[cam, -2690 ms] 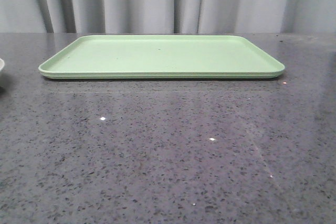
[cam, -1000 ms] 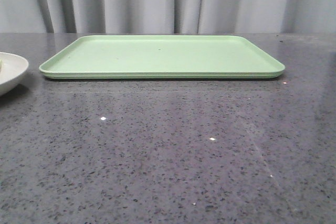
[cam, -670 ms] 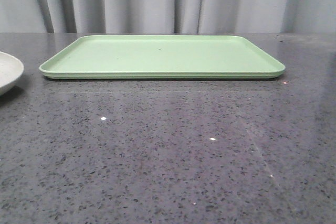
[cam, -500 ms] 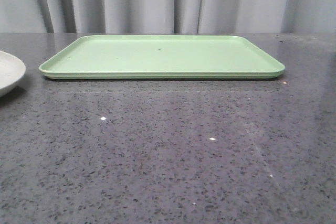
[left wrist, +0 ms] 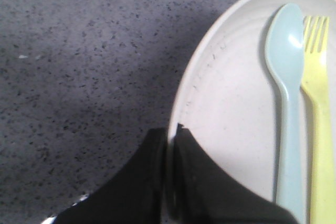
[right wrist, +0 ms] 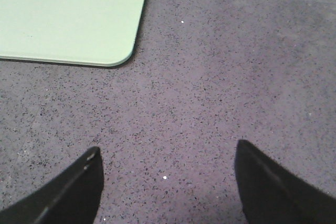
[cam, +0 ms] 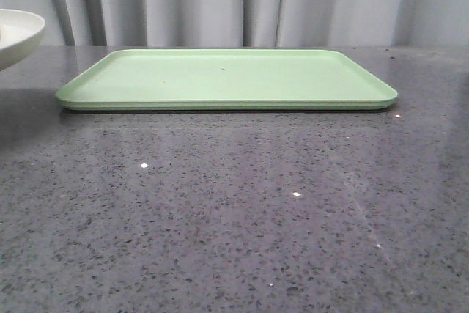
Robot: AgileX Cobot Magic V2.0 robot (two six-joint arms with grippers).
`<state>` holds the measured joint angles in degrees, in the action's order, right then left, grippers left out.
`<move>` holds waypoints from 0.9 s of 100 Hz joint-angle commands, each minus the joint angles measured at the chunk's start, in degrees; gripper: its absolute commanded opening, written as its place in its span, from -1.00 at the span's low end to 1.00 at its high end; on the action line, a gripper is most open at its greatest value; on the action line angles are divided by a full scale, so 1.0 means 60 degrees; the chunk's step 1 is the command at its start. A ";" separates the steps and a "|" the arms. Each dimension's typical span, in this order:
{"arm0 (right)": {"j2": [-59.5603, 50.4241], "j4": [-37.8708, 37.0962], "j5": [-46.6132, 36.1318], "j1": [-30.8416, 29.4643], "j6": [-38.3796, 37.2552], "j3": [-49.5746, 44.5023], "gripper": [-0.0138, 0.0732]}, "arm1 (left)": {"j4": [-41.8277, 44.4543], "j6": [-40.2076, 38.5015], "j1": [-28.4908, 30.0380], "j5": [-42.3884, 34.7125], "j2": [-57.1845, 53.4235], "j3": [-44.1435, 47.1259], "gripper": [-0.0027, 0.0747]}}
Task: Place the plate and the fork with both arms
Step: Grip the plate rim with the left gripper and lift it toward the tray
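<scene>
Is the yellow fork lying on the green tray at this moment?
No, the left wrist view shows the fork lying in the plate beside a pale blue spoon, and the tray holds nothing.
</scene>
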<state>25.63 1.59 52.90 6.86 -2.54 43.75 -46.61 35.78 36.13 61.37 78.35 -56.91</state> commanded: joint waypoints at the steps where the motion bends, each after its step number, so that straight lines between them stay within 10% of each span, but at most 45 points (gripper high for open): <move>1: 0.0149 -0.0016 -0.0608 -0.0057 0.0064 0.0258 0.53 | -0.1013 0.0080 0.0022 0.0292 -0.0330 -0.0324 -0.98; 45: 0.0149 -0.0016 -0.0373 -0.0057 0.0064 0.0258 0.53 | -0.1594 -0.0373 -0.0601 0.0306 -0.0330 -0.0843 -0.99; 90: 0.0149 -0.0016 -0.0391 -0.0057 0.0064 0.0258 0.53 | 0.0001 -0.3188 -0.4609 -0.1827 0.0313 -0.2844 -0.99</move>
<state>25.63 1.59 54.39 6.86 -2.54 43.75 -43.93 19.83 12.51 53.81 79.92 -70.39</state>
